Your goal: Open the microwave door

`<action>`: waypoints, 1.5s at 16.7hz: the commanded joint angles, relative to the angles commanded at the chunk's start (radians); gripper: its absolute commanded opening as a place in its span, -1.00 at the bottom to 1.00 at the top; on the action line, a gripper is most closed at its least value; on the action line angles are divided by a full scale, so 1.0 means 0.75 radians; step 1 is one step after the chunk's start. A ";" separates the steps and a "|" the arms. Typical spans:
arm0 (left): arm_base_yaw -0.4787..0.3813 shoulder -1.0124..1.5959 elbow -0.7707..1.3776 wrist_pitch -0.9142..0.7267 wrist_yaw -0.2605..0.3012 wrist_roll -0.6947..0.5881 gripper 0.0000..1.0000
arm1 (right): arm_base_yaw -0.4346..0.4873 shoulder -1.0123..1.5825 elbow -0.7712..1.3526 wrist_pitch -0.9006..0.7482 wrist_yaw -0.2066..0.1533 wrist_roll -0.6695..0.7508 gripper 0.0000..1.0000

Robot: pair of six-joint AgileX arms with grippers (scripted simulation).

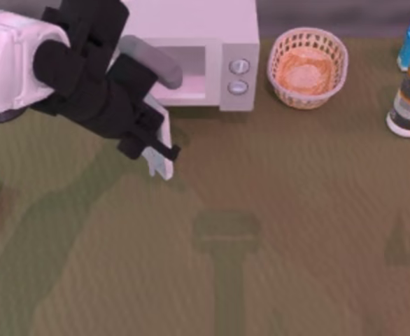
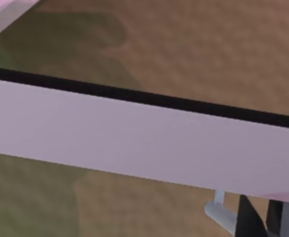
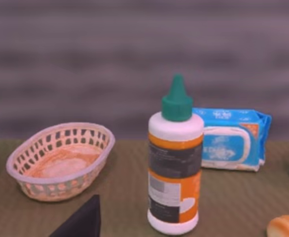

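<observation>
Left arm's black end effector [image 1: 156, 150], upper left of the top view, grips the outer edge of the flat pale grey-white microwave door [image 1: 164, 140], swung out over the olive-brown table [image 1: 282, 231]. Behind stands the boxy pale grey-white microwave [image 1: 205, 49]; a woven wicker basket [image 1: 307, 67] sits to its right. Right end effector out of view.

My top camera looks straight down; the left wrist sits close against the door [image 2: 134, 143]; the right wrist faces the basket [image 3: 60, 160], also seen overhead.
</observation>
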 joint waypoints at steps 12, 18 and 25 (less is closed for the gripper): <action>0.000 0.000 0.000 0.000 0.000 0.000 -1.00 | 0.000 0.000 0.000 0.000 0.000 0.000 1.00; -0.004 0.004 -0.005 -0.001 0.007 -0.003 -1.00 | 0.000 0.000 0.000 0.000 0.000 0.000 1.00; 0.066 -0.021 -0.040 -0.044 0.085 0.162 -1.00 | 0.000 0.000 0.000 0.000 0.000 0.000 1.00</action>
